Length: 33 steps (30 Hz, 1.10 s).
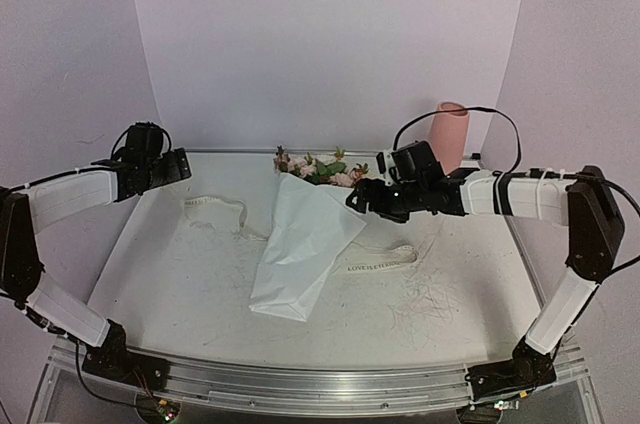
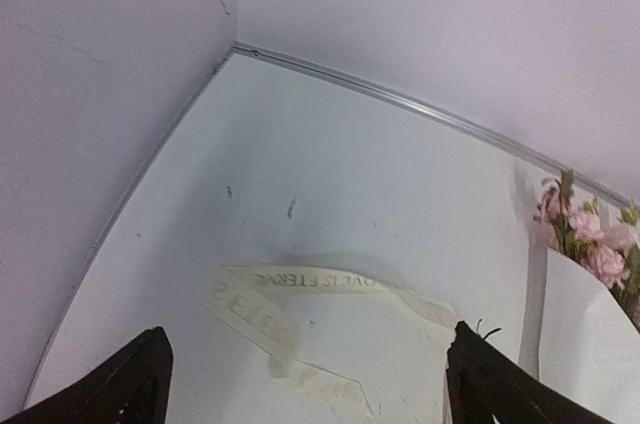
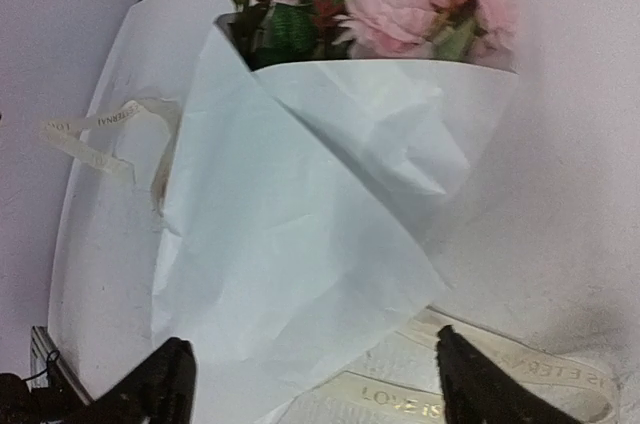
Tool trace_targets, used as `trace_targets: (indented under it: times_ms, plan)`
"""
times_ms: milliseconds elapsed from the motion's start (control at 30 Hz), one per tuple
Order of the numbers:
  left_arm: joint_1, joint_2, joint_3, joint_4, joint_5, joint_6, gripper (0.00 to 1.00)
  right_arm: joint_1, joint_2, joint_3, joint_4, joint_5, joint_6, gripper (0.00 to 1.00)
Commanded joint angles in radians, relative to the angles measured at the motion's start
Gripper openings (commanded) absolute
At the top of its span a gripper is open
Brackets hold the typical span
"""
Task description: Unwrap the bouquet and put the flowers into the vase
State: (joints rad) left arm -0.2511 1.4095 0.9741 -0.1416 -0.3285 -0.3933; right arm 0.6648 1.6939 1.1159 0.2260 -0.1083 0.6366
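Metal rail (image 1: 320, 382) nearest; scuffed white table (image 1: 180, 274) under bouquet (image 1: 300, 244); lilac walls (image 1: 330, 34)

Matt, creased white paper around the bouquet (image 3: 300, 244) just ahead of the right jaws. Dull cream cloth ribbon (image 2: 320, 284), printed, ahead of and between the left jaws. Matt white counter (image 1: 170, 284), scuffed and scratched. Smooth matt salmon vase (image 1: 449, 134).
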Motion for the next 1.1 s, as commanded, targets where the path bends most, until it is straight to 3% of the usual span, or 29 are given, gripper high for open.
trace_targets:
  times_ms: [0, 233, 400, 700, 967, 1067]
  plan:
    - [-0.029, -0.006, 0.025, 0.02, 0.255, 0.045, 0.99, -0.024, 0.01, -0.025, -0.019, 0.037, 0.011, 0.93]
    - [-0.179, -0.05, 0.018, 0.054, 0.377, 0.114, 0.97, -0.04, 0.115, 0.004, -0.018, 0.036, 0.057, 0.72]
    - [-0.22, -0.072, -0.033, 0.132, 0.592, 0.109, 0.91, -0.05, 0.173, 0.022, -0.005, 0.026, 0.092, 0.68]
    - [-0.257, -0.083, -0.089, 0.181, 0.61, 0.117, 0.91, -0.062, 0.259, 0.058, 0.111, -0.112, 0.099, 0.56]
    - [-0.257, -0.068, -0.094, 0.182, 0.639, 0.126, 0.91, -0.063, 0.243, 0.073, 0.189, -0.239, 0.109, 0.02]
    - [-0.259, -0.06, -0.09, 0.184, 0.663, 0.128, 0.91, -0.053, 0.217, 0.078, 0.202, -0.271, 0.105, 0.0]
